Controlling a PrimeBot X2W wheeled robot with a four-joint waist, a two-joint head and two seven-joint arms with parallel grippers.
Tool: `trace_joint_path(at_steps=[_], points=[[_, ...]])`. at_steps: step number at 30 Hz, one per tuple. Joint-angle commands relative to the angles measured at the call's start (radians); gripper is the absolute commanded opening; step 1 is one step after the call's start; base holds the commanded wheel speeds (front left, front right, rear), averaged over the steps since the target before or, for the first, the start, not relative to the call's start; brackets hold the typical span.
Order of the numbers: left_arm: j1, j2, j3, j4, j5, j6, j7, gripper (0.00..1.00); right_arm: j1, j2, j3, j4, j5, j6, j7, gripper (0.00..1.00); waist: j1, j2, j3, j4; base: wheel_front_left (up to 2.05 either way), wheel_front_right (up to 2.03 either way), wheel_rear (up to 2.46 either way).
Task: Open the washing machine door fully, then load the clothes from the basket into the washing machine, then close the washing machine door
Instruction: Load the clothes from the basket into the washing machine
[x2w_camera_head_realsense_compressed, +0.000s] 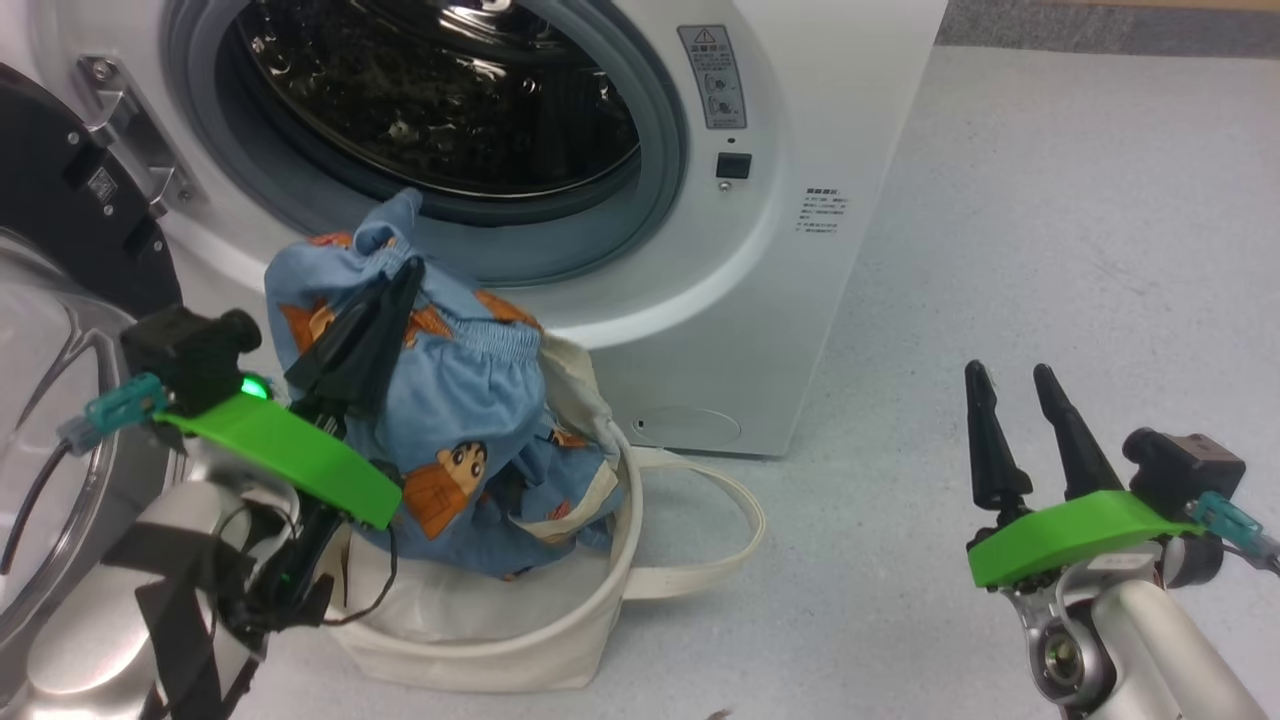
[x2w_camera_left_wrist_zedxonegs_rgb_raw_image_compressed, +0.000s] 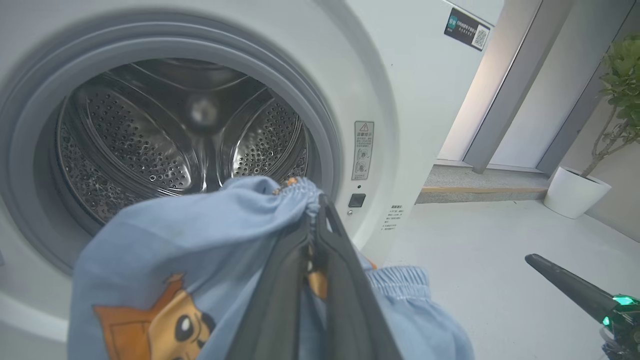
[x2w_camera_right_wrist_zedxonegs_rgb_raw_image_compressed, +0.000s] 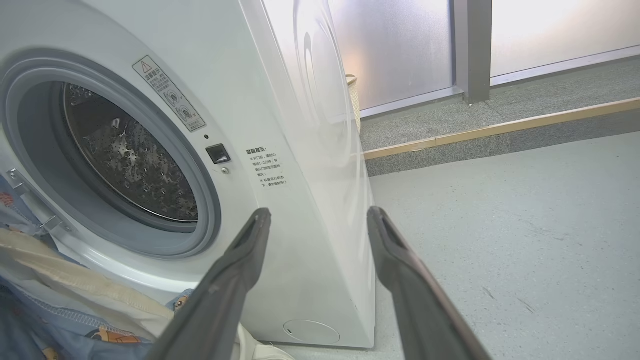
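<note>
My left gripper (x2w_camera_head_realsense_compressed: 408, 268) is shut on the light blue clothes (x2w_camera_head_realsense_compressed: 470, 430), a bear-printed garment lifted partly out of the cream basket (x2w_camera_head_realsense_compressed: 560, 640) and hanging just below the machine's opening. In the left wrist view the pinched fabric (x2w_camera_left_wrist_zedxonegs_rgb_raw_image_compressed: 200, 235) sits in front of the steel drum (x2w_camera_left_wrist_zedxonegs_rgb_raw_image_compressed: 165, 135). The washing machine (x2w_camera_head_realsense_compressed: 790, 250) stands with its door (x2w_camera_head_realsense_compressed: 60, 200) swung wide to the left, glass bowl facing me. Off to the right of the machine, my right gripper (x2w_camera_head_realsense_compressed: 1010, 375) is open and empty above the floor; the right wrist view has its fingers (x2w_camera_right_wrist_zedxonegs_rgb_raw_image_compressed: 240, 260) spread before the machine's corner.
Grey floor (x2w_camera_head_realsense_compressed: 1050, 250) stretches to the right of the machine. A potted plant (x2w_camera_left_wrist_zedxonegs_rgb_raw_image_compressed: 580, 190) stands far right by a glass wall, and a raised kerb (x2w_camera_right_wrist_zedxonegs_rgb_raw_image_compressed: 500, 132) runs behind the machine. One basket handle (x2w_camera_head_realsense_compressed: 720, 520) lies looped on the floor.
</note>
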Motion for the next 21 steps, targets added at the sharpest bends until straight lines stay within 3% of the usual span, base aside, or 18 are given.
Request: trace_joint_path(at_steps=[1, 4, 11, 21], points=[[-0.061, 0.037, 0.053, -0.037, -0.007, 0.004, 0.001, 0.00, 0.003, -0.001, 0.014, -0.029, 0.001, 0.000, -0.012, 1.00, 0.0000, -0.0001, -0.003, 0.000, 0.00, 0.00, 0.00], [-0.074, 0.014, 0.052, -0.011, -0.011, 0.004, -0.011, 0.00, 0.012, -0.007, 0.015, -0.029, 0.001, 0.000, -0.012, 1.00, 0.0000, -0.0001, -0.011, 0.004, 0.00, 0.00, 0.00], [-0.171, -0.085, 0.013, 0.234, 0.018, -0.030, -0.073, 0.00, 0.016, -0.053, 0.021, -0.029, -0.007, 0.000, -0.012, 1.00, 0.0000, -0.0001, -0.002, -0.010, 0.00, 0.00, 0.00], [-0.399, -0.141, 0.015, 0.588, 0.075, -0.082, -0.127, 0.00, -0.006, -0.124, -0.009, -0.082, -0.012, 0.000, -0.012, 1.00, 0.0000, -0.0001, 0.150, -0.070, 0.00, 0.00, 0.00]])
